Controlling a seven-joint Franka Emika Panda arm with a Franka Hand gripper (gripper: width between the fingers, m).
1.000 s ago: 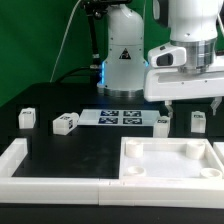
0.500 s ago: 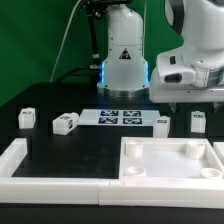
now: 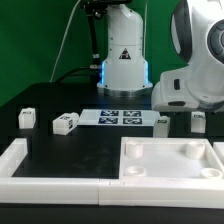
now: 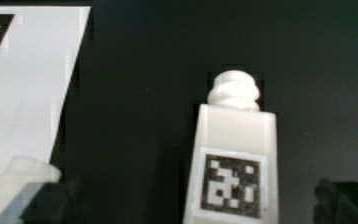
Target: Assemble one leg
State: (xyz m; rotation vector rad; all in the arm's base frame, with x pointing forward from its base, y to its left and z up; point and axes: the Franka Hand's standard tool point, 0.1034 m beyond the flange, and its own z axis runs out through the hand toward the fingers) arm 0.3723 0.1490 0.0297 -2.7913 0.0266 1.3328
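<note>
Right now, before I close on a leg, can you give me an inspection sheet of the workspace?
Surface: black table, nothing spilled seen.
Job's things: tabletop; four white legs in a row, first leg, second leg, third leg, fourth leg, counted from the exterior view's left; the leg in the wrist view lies flat, tag up.
Clutter: corner frame, marker board.
Grippers: gripper open, fingers either side of that leg, not touching.
Cables: thin cable behind the robot base, away from the parts.
Surroundings: green backdrop, nothing else seen.
</note>
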